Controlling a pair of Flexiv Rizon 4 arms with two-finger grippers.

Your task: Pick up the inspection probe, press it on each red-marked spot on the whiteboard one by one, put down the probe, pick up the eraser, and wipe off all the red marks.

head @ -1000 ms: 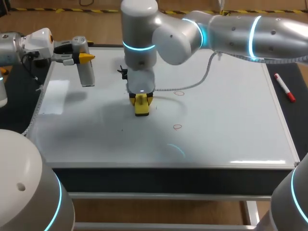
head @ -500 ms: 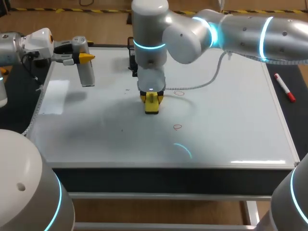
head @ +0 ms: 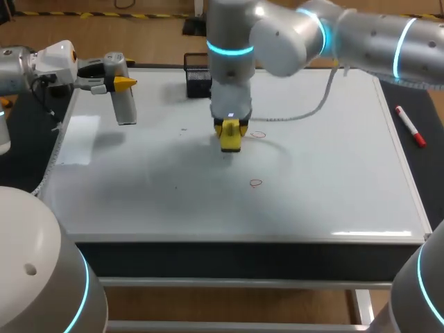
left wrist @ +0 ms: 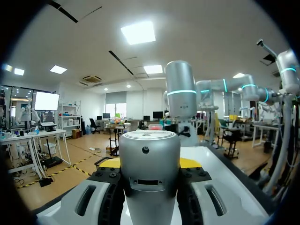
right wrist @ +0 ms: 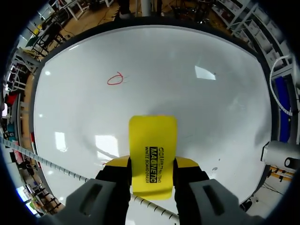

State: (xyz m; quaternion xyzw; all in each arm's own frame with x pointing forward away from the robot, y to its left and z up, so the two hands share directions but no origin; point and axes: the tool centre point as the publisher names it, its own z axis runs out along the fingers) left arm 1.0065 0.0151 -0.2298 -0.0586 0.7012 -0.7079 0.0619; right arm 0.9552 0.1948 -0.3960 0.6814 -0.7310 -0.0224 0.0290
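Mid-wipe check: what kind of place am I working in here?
Likely a robot lab test bench: a whiteboard lying flat as the worktop, red marks drawn on it, and the right gripper holding a yellow eraser.

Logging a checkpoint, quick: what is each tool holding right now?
Left tool: closed on the probe.
Right tool: closed on the yellow eraser.

Marker (head: 410,126) (red-capped), black box (head: 198,75)
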